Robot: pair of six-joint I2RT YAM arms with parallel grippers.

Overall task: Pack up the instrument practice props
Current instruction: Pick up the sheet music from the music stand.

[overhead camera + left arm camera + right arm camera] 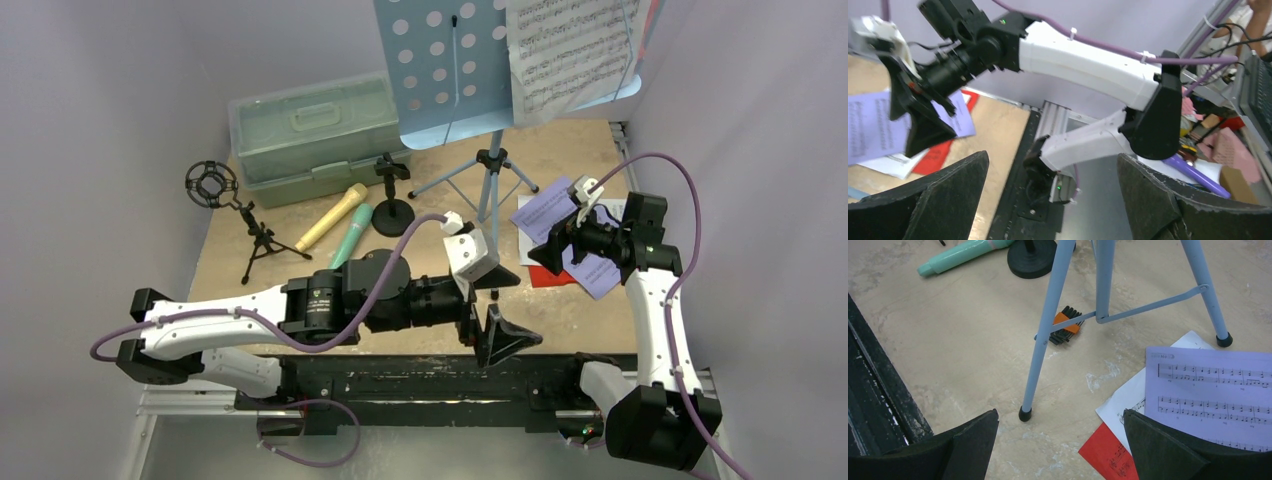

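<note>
We are at the start, and it seems nothing is packed yet. The left end effector (500, 305) and right end effector (1060, 440) stand wide, empty. The right one hovers over the sheets (1208, 390) on the tabletop (973, 340) — next the left one should go to the music rack and pinch the sheet there.

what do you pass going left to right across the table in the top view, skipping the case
ring-top tripod mic holder → tan microphone → teal microphone → round-base mic holder → music rack tripod → purple sheet
</note>
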